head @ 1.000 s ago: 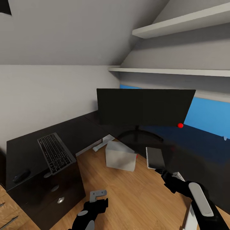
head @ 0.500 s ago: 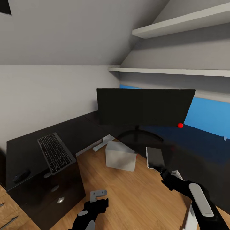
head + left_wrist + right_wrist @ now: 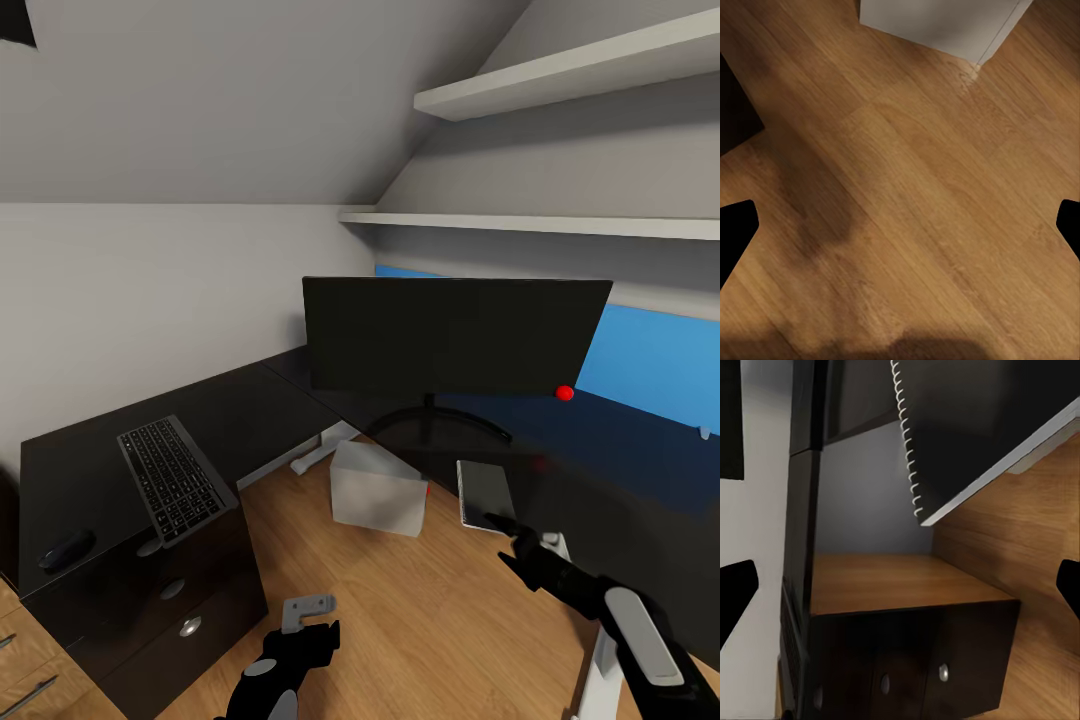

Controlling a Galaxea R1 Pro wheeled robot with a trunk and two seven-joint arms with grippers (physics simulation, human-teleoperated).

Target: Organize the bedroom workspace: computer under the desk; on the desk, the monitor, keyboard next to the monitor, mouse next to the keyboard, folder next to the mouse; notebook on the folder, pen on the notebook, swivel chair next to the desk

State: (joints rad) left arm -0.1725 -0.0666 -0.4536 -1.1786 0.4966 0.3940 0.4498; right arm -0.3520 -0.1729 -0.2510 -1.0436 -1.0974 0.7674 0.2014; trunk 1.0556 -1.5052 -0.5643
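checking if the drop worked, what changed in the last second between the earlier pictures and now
The right gripper let go of the notebook but is still close to it; its fingers are spread wide. The notebook now lies flat at the desk edge, in the same place as before. The left gripper, keyboard, mouse, monitor and computer stayed put.

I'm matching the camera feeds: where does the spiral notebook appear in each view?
Head view: the notebook lies at the desk edge, right of the white computer, below the monitor.
Left wrist view: it looks at the wood floor and a corner of the computer.
Right wrist view: the notebook is close up, with its spiral binding showing.
Shared landmark: the wood floor.
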